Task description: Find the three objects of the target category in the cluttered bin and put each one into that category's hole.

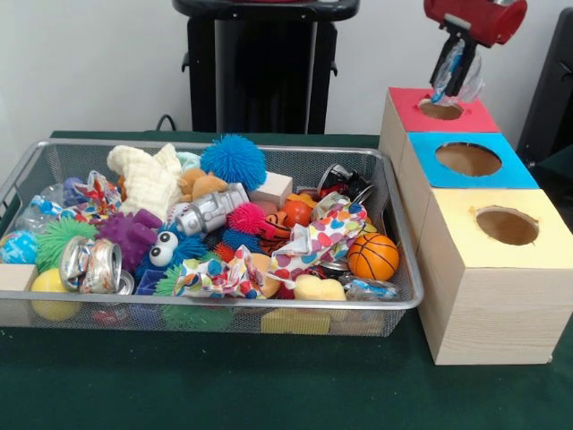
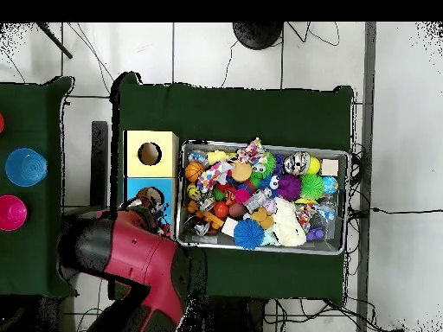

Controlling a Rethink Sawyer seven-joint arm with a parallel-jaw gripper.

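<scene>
My claw (image 1: 456, 79) hangs directly over the round hole of the red-topped wooden box (image 1: 443, 115), its black fingers pinched on a crumpled piece of clear plastic wrapping (image 1: 460, 68) whose lower end dangles just above the hole's rim. Nothing readable shows on the plastic.

Taking that red-topped box as the mark: the blue-topped wooden box (image 1: 469, 159) touches it on the side nearer the front camera, and the yellow-topped wooden box (image 1: 500, 235) touches the blue one beyond that, all three in one row. Just beside the row sits the silver wire-mesh bin (image 1: 398, 300) on the dark green tablecloth (image 1: 269, 385).

Inside the bin, nearest the boxes, lies a small orange basketball (image 1: 373, 256). Farther from the red box are a blue spiky rubber ball (image 1: 234, 160), a cream knitted cloth (image 1: 148, 176), a crushed silver drink can (image 1: 90, 264) and a blue plush toy with big white eyes (image 1: 161, 251). I can read no lettering on the can or on anything else.

From overhead, my red and black arm (image 2: 138, 259) covers the red box.
</scene>
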